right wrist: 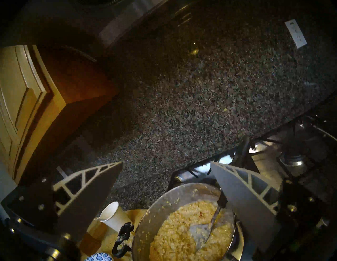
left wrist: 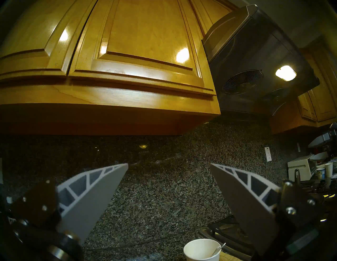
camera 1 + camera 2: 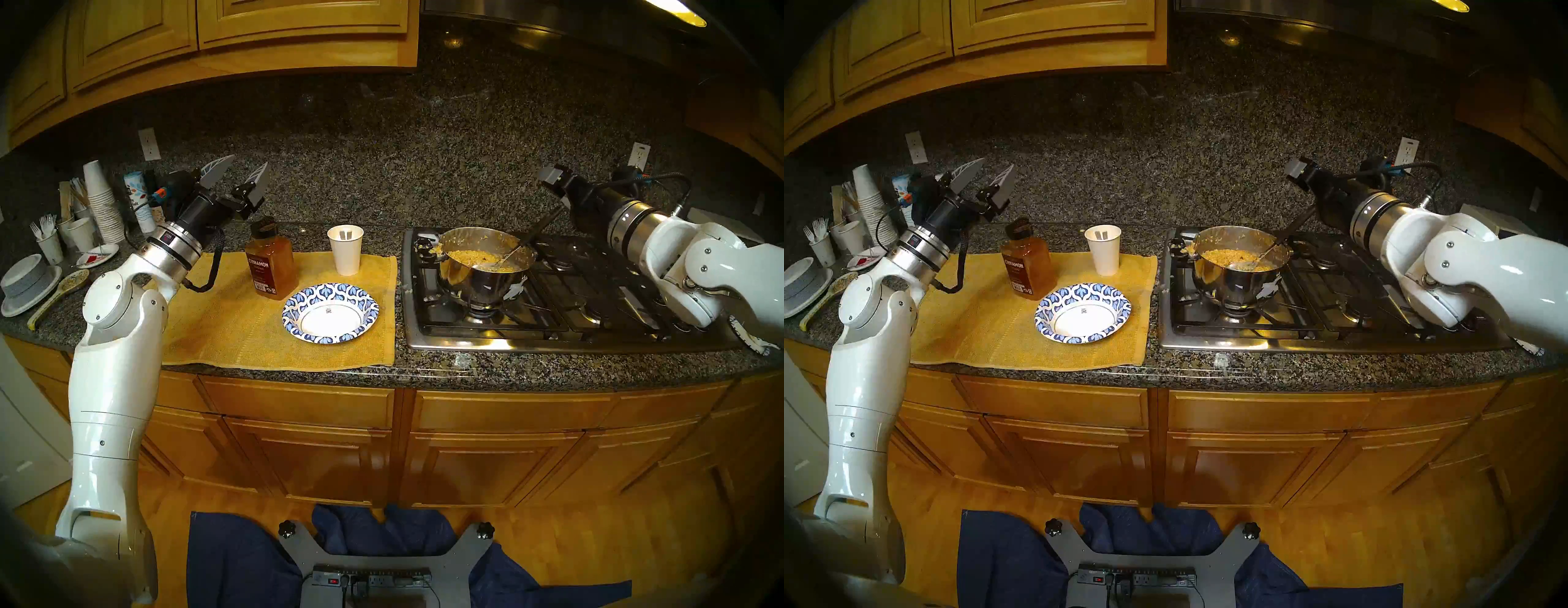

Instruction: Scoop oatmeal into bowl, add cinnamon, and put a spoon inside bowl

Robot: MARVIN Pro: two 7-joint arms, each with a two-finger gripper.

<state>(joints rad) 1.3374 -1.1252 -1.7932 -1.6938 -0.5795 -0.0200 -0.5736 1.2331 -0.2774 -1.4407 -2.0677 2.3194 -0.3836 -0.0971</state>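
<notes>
Tan, lumpy oatmeal (image 3: 475,256) fills a steel pot (image 3: 479,284) on the stove, and a metal ladle (image 3: 502,260) rests in it. On a yellow cloth stand the blue-and-white bowl (image 3: 330,313), which has nothing in it, and behind it the cinnamon (image 3: 269,261) bottle. The white spoon (image 2: 218,249) stands in a paper cup (image 3: 345,251). My left gripper (image 3: 249,162) is open, raised above and left of the cinnamon, pointing at the backsplash. Above and behind the pot's right side, my right gripper (image 1: 166,162) is open and holds nothing.
The gas stove (image 3: 551,327) takes up the counter's right half. At the far left are stacked paper cups (image 3: 102,199), cups of plastic forks, grey-white bowls (image 3: 27,282) and a speckled spoon (image 3: 63,288). Wooden cabinets (image 2: 127,54) and a range hood (image 2: 255,63) hang overhead.
</notes>
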